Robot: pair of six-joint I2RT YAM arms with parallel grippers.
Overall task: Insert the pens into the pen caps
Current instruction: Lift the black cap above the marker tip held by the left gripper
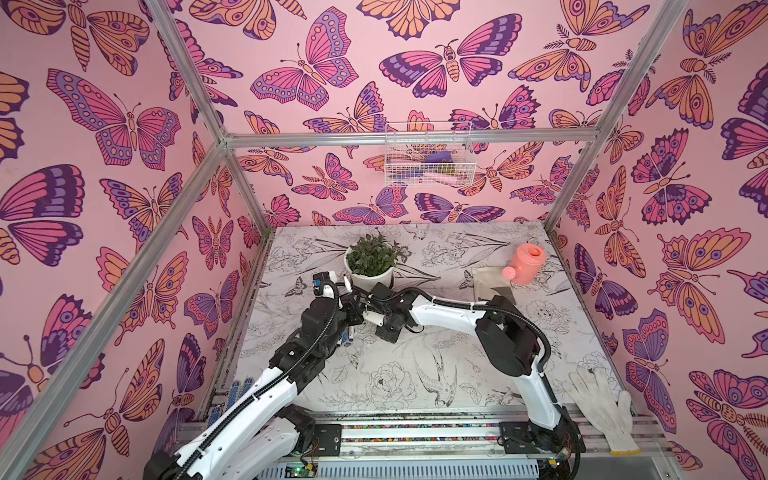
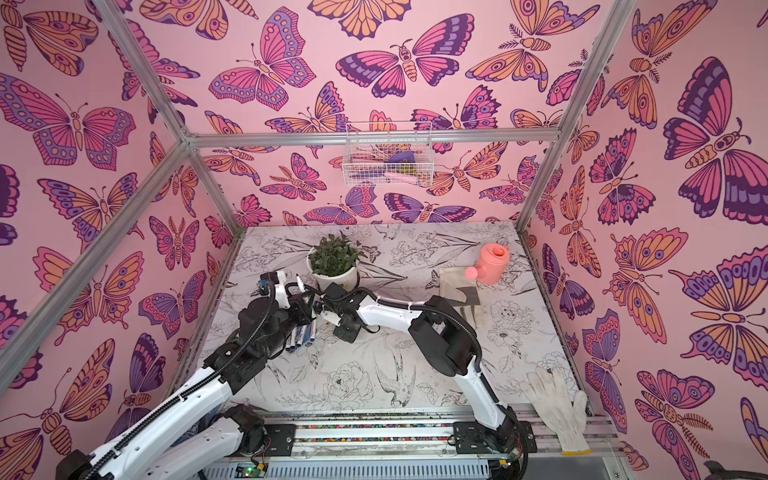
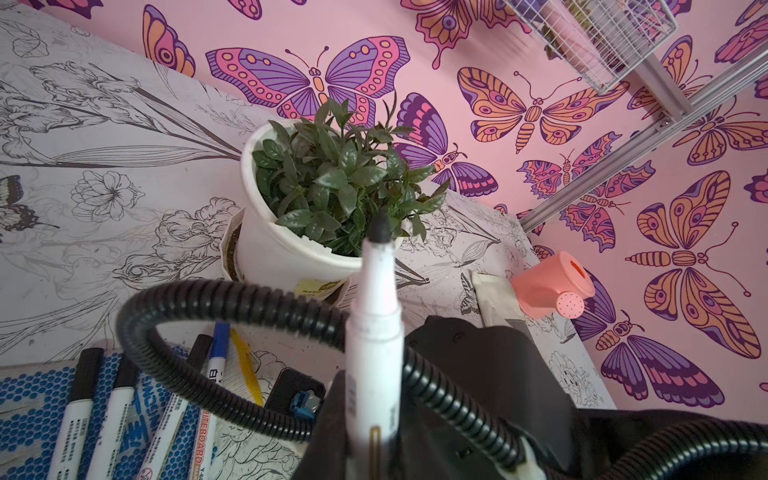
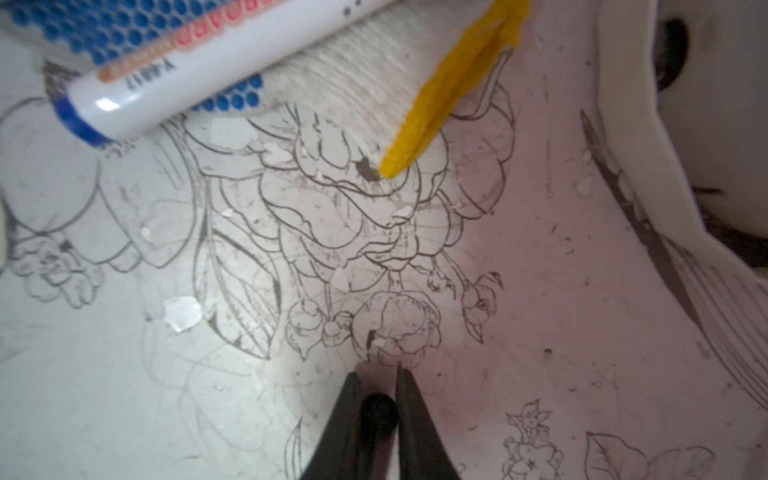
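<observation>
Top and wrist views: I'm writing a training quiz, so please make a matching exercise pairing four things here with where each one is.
Things:
1. uncapped pen
2. black pen cap
3. pink watering can
4. white glove

Places:
A. front right corner of the table
B. between the jaws of the right gripper
C. back right of the table
D. held in the left gripper

Pairs: 1-D, 2-B, 3-C, 4-A
</observation>
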